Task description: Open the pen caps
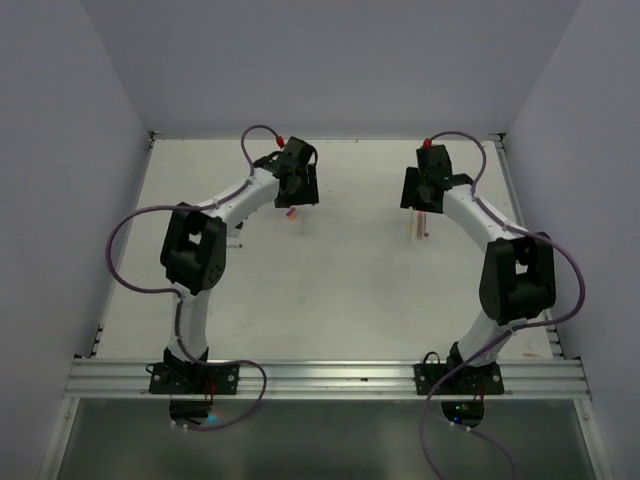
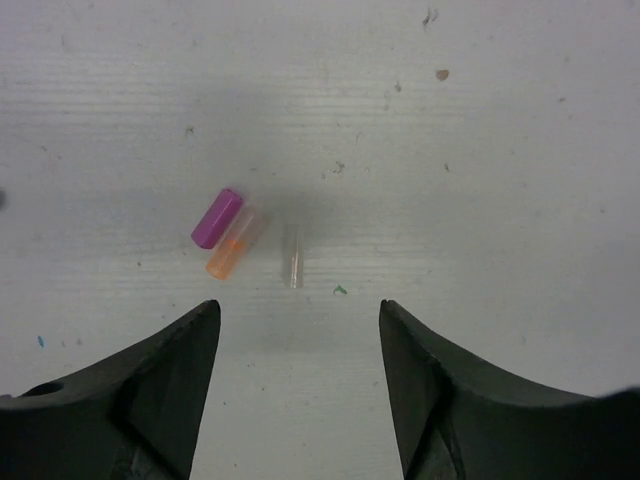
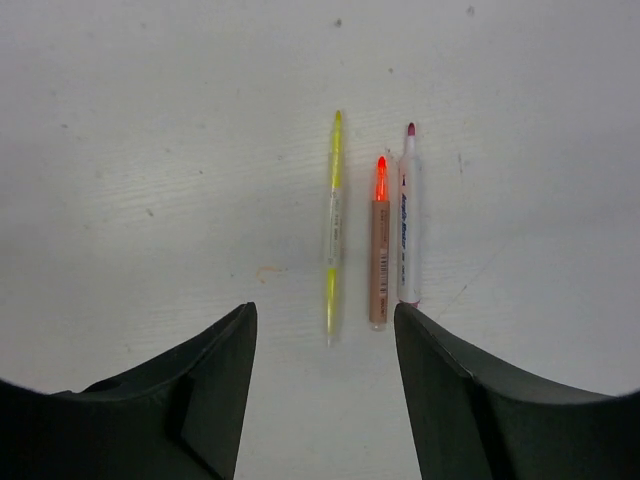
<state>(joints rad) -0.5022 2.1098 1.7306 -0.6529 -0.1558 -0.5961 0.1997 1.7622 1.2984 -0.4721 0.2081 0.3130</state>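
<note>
In the left wrist view three caps lie loose on the white table: a pink-purple cap (image 2: pixel 217 217), a clear orange cap (image 2: pixel 236 245) touching it, and a clear cap (image 2: pixel 293 256) to their right. My left gripper (image 2: pixel 299 312) is open and empty just short of them. In the right wrist view three uncapped pens lie side by side: a yellow pen (image 3: pixel 333 226), an orange pen (image 3: pixel 379 245) with a red tip, and a white marker (image 3: pixel 408 218) with a dark pink tip. My right gripper (image 3: pixel 325 312) is open and empty just short of them. In the top view both grippers (image 1: pixel 298 183) (image 1: pixel 420 188) hover at the far end.
The white table (image 1: pixel 330 290) has walls on three sides and a metal rail (image 1: pixel 330 376) at its near edge. A small pink piece (image 1: pixel 292 212) lies under the left gripper and pens (image 1: pixel 423 225) show under the right one.
</note>
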